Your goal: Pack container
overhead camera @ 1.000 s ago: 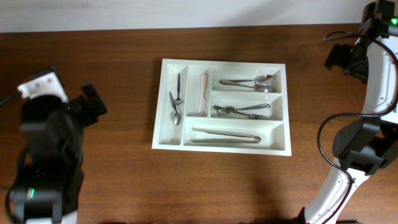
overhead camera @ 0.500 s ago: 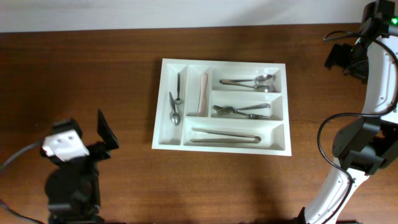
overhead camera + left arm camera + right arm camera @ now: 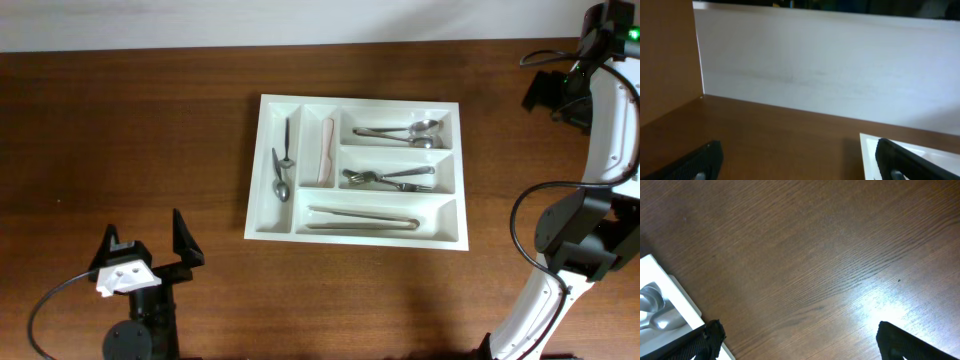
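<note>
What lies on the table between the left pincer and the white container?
Nothing. In the overhead view, only bare wooden table lies between the open left pincer and the container.

The cutlery tray [image 3: 355, 100] sat mid-desk [image 3: 120, 120], nearer the far edge. Inside, two teaspoons [image 3: 283, 170] lay in the leftmost narrow compartment, a knife [image 3: 326, 150] in the next; rightward, spoons [image 3: 415, 132] lay rearmost, forks [image 3: 385, 179] central, tongs [image 3: 362, 219] frontmost.
</note>
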{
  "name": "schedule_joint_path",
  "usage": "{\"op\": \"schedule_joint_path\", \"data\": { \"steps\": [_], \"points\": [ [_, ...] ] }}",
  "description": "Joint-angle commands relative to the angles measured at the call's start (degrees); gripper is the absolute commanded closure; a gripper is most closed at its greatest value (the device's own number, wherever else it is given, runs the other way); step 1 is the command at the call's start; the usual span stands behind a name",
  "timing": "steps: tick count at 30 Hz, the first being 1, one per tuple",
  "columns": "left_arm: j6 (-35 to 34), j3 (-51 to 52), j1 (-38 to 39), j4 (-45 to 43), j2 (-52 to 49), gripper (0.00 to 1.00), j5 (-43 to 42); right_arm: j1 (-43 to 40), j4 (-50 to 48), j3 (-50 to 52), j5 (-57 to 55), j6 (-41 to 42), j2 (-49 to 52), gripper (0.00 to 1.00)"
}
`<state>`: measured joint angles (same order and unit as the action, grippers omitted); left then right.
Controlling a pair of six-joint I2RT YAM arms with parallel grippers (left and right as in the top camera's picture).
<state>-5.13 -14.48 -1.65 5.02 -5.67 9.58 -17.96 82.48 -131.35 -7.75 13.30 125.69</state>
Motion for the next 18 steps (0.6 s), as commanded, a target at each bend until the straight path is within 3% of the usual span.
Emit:
{"op": "schedule_joint_path", "data": {
  "steps": [1,11,18],
  "points": [
    [0.85,4.07,-0.28,-2.69,2.51,0.01,-0.83,0.31,0.02,0.22,-0.90,0.00,0.26,0.01],
    [-0.59,8.13,-0.28,-2.19,5.40,0.01,-0.81,0.31,0.02,0.22,-0.90,0.02,0.26,0.01],
    [-0.61,8.55,-0.28,3.10,5.40,0.01,-1.29,0.31,0.02,0.22,-0.90,0.00,0.26,0.01]
  ]
}}
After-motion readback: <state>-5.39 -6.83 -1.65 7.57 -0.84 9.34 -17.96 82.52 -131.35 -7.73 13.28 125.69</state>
